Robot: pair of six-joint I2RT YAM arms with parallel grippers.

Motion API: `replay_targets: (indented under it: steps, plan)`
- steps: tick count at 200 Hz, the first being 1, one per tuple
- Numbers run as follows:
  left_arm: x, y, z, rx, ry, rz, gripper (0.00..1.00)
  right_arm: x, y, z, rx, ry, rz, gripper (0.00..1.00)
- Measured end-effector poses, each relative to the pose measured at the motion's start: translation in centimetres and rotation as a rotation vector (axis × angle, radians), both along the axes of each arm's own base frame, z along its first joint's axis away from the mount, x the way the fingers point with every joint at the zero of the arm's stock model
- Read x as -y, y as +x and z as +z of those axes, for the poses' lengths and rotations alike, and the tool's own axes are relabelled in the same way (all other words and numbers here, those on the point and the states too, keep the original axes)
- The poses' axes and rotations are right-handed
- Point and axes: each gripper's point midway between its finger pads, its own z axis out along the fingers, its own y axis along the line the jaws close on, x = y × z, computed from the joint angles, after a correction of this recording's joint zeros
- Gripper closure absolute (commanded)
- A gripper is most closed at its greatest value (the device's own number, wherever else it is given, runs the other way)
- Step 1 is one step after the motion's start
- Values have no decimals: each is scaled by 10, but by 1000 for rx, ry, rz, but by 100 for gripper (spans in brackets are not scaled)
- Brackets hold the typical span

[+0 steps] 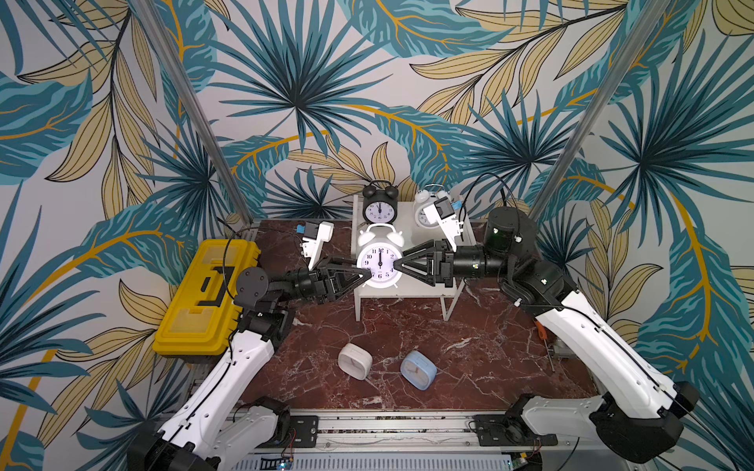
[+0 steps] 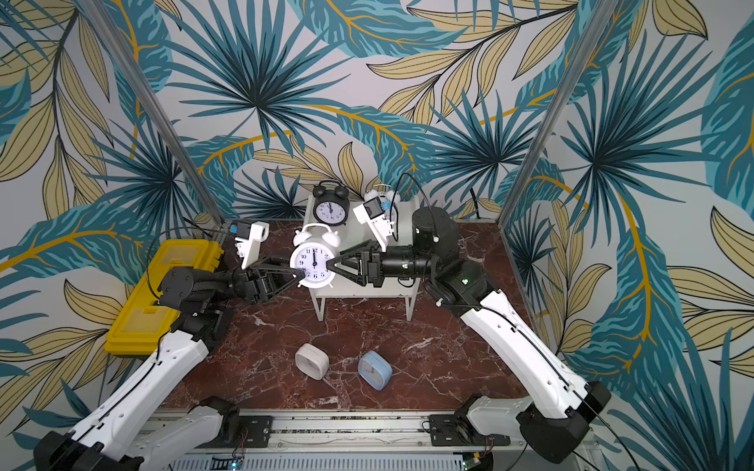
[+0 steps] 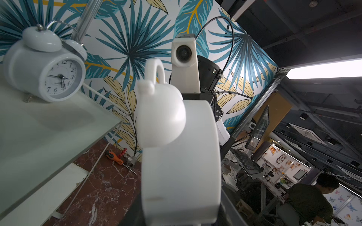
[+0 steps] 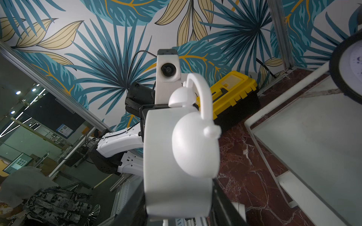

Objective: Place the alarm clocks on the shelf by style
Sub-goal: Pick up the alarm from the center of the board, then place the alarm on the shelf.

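Just in front of the shelf [image 1: 404, 222], your left end effector [image 1: 367, 277] clamps the white twin-bell clock [image 1: 380, 263] aloft. The right end effector [image 1: 398, 267] flanks it, but you cannot tell whether it grips. The shelf top holds a black clock [image 1: 379, 208] and a half-hidden white clock [image 1: 420, 216].

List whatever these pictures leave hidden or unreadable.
- Rear white twin-bell clock: in both top views the right wrist camera's mount covers most of it.
- Right gripper: its grip on the held white clock is unclear. In the right wrist view the clock's body hides where the jaws meet it.
- Black clock: cut off by the right wrist view's edge.
- Shelf: lower tier mostly hidden beneath its top board in both top views.
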Motion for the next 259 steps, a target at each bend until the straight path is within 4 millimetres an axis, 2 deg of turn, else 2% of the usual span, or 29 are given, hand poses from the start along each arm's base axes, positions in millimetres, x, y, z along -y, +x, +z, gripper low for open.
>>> replay_targets:
  steps: [13, 25, 31, 41, 47, 61, 74, 94, 123, 143, 173, 192, 220, 236, 259]
  plan:
    - [0, 0, -1, -3, 2, -2, 90, 0, 0, -1, 6, -6, 3, 63]
    - [0, 0, -1, 0, 4, -3, 81, 0, -1, -1, 8, -10, 5, 65]
    - [0, 0, -1, 0, 4, -3, 71, 1, -1, -1, 9, -12, 6, 65]
    - [0, 0, -1, 1, 5, -3, 45, 1, -1, -1, 12, -14, 6, 66]
    - [0, 0, -1, 2, 4, -1, 34, 1, -2, -2, 14, -18, 7, 67]
    - [0, 3, -2, 1, 3, 11, 24, 2, -3, -6, 11, -37, 8, 67]
    - [0, 7, -4, -3, 8, 31, 18, 4, -2, -10, 14, -62, -1, 67]
    - [-6, 18, -8, -19, 20, 95, 16, 8, 1, -11, 50, -96, -35, 67]
    - [-28, 31, -4, -6, 24, 274, 16, 17, 12, -7, 161, -154, -112, 67]
    - [-42, 34, 1, 8, 17, 374, 17, 22, 24, 4, 272, -187, -171, 70]
    - [-51, 37, 3, -1, 9, 434, 18, 20, 47, 13, 405, -229, -230, 68]
    - [-54, 39, -2, -19, 21, 457, 18, 13, 66, 6, 447, -263, -249, 67]
    - [-57, 39, -8, -48, 38, 483, 18, 3, 93, -16, 475, -315, -278, 68]
    - [-59, 37, -10, -56, 42, 492, 18, 2, 102, -26, 486, -341, -291, 68]
    - [-60, 35, -13, -64, 45, 497, 19, -1, 110, -29, 515, -354, -297, 68]
